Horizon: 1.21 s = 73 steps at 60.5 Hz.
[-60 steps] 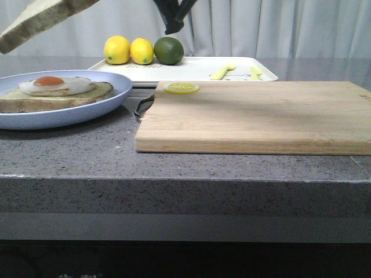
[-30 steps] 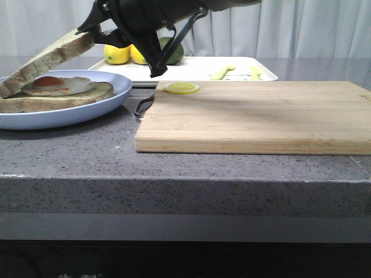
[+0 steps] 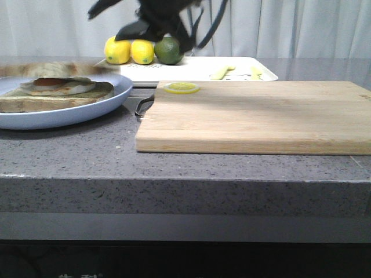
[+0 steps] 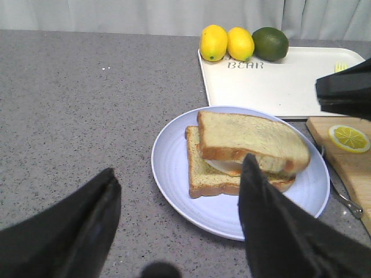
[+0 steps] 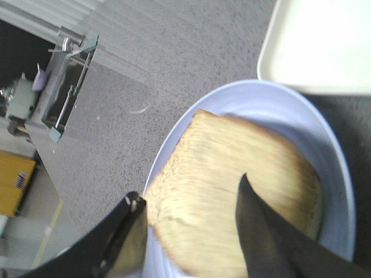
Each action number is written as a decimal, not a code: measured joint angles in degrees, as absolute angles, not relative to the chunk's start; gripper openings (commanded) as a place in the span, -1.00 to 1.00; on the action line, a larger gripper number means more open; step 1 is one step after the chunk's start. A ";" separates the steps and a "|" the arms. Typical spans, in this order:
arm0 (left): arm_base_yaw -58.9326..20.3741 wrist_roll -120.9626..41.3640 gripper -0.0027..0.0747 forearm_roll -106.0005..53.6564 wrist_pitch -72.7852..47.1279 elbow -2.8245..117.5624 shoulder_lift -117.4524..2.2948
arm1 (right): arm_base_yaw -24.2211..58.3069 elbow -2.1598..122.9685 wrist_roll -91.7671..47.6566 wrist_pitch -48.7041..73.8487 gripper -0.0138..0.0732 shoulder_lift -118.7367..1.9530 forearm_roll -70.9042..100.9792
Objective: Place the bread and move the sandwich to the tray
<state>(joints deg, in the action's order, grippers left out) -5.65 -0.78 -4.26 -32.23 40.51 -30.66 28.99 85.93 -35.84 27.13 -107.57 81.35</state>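
Bread lies on top of the egg slice, completing the sandwich on the blue plate; its top face is pale greenish-tan with a brown crust, and it sits skewed, rotated against the lower slice and overhanging toward the tray side. In the front view it shows only as a blurred band over the egg. Right gripper hovers just above the bread, fingers spread wide, nothing held. Left gripper hangs near the plate's rim, fingers wide apart, also empty. Tray is just behind the plate, white, with two lemons and an avocado at its far edge. Cutting board with a lemon slice lies beside the plate. Risk, as judged: the skewed top slice could slide off when the plate is lifted or tilted; a one-sided rim grip could tip the plate.
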 measured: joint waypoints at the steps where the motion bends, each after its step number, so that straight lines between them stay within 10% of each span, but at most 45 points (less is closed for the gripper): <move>1: -5.65 -0.78 0.21 -4.26 -32.23 40.51 -30.66 | 28.73 85.93 -35.84 27.48 0.20 -106.76 79.97; 38: -5.65 -0.78 0.21 -4.26 -32.93 40.51 -30.66 | 27.59 85.56 -13.92 52.31 0.19 -76.67 13.56; 73: -5.65 -0.78 0.21 -2.45 -36.27 42.35 -39.45 | 27.59 54.98 -11.61 46.61 0.19 -45.91 8.24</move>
<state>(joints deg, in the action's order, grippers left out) -5.65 -0.78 -2.45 -36.27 42.35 -39.45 27.59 54.98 -11.61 46.61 -45.91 8.24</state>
